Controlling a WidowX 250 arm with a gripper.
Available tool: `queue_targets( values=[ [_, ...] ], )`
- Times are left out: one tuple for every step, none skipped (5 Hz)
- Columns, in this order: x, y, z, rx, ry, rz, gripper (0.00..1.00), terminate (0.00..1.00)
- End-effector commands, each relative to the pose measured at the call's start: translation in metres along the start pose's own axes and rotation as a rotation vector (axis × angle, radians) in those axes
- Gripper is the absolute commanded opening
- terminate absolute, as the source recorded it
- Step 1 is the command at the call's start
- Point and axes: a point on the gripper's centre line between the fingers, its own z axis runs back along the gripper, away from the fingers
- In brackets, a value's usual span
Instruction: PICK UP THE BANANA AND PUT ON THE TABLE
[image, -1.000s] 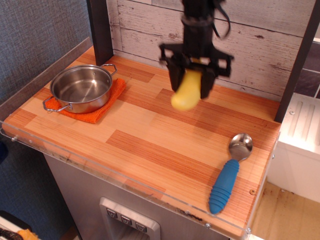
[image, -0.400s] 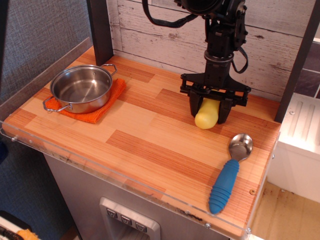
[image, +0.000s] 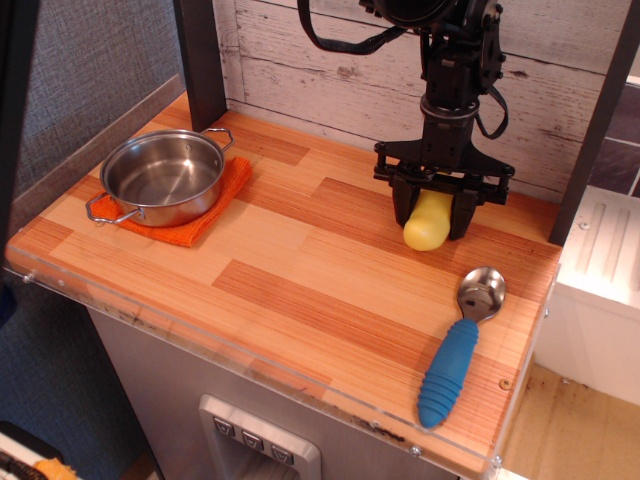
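Note:
The pale-yellow toy banana (image: 427, 222) hangs thick end down between the black fingers of my gripper (image: 433, 212), low over the back right of the wooden table (image: 300, 270). Its thick end looks at or just above the wood; I cannot tell whether it touches. The gripper is shut on the banana's upper part, which the fingers hide.
A steel pot (image: 162, 177) sits on an orange cloth (image: 195, 225) at the back left. A blue-handled spoon (image: 460, 345) lies near the front right edge. A dark post (image: 200, 60) and a plank wall (image: 320, 60) stand behind. A clear acrylic rim (image: 250, 350) runs along the front.
The gripper has carried the banana to the right and down, from high over the table's middle to low over the back right, near the spoon.

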Motion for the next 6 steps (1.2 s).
queue_targets(
  values=[
    [-0.010, -0.005, 0.020, -0.008, -0.011, -0.040, 1.00, 0.00],
    [-0.009, 0.002, 0.060, -0.072, -0.056, -0.033, 1.00, 0.00],
    [-0.011, 0.013, 0.101, -0.125, -0.104, -0.030, 1.00, 0.00],
    [-0.019, 0.035, 0.140, -0.133, -0.149, -0.049, 1.00, 0.00],
    [-0.031, 0.068, 0.155, -0.087, -0.140, -0.064, 1.00, 0.00],
    [-0.044, 0.086, 0.150, -0.037, -0.119, -0.070, 1.00, 0.00]
  ],
)
